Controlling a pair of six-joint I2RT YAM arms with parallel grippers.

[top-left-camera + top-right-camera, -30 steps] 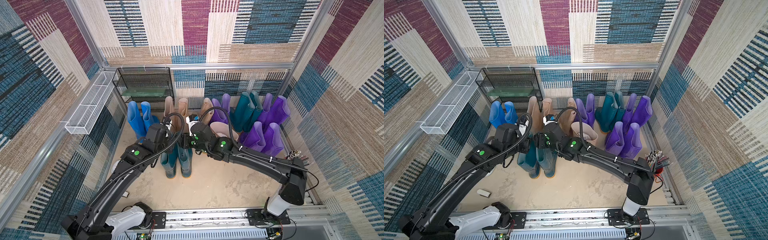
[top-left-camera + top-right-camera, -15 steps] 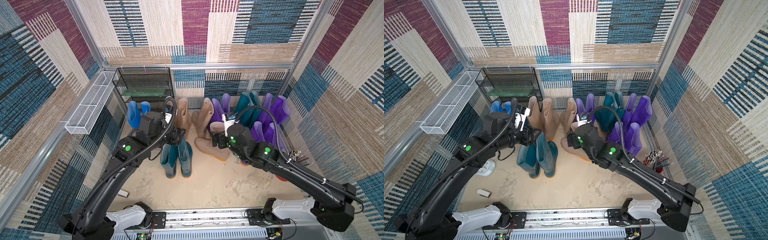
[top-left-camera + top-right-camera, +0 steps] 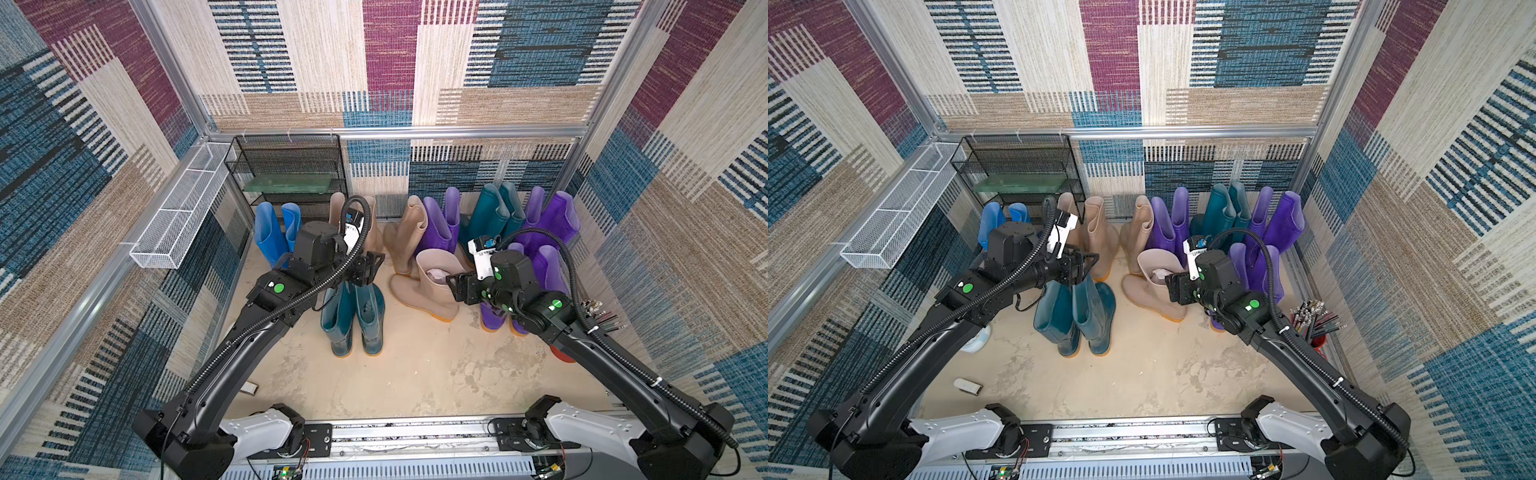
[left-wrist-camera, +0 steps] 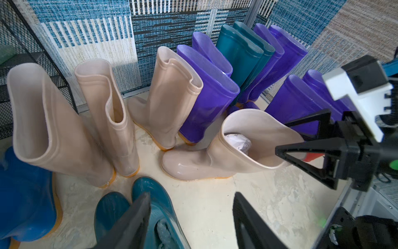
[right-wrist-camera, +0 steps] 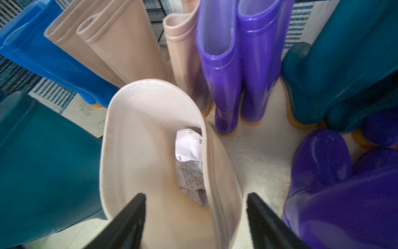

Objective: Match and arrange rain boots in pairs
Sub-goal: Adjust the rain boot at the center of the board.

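Two teal boots (image 3: 368, 320) stand side by side on open floor (image 3: 415, 382).

Brightly and evenly lit from overhead in both top views, with only soft, faint shadows on the pale floor (image 3: 415, 374). Sharp through the middle, bowed by wide-angle distortion toward the edges. Small white glints on the glossy teal boots (image 3: 338, 328) near the centre and, in the left wrist view, on the beige boot (image 4: 191, 166). Crisp there at the far wall (image 4: 90, 32), blurred at the close left fingers (image 4: 131, 222). Softer overall in the right wrist view: smeared purple boots (image 5: 336, 194), out-of-focus right fingers (image 5: 127, 222), mild washout on pale rubber.
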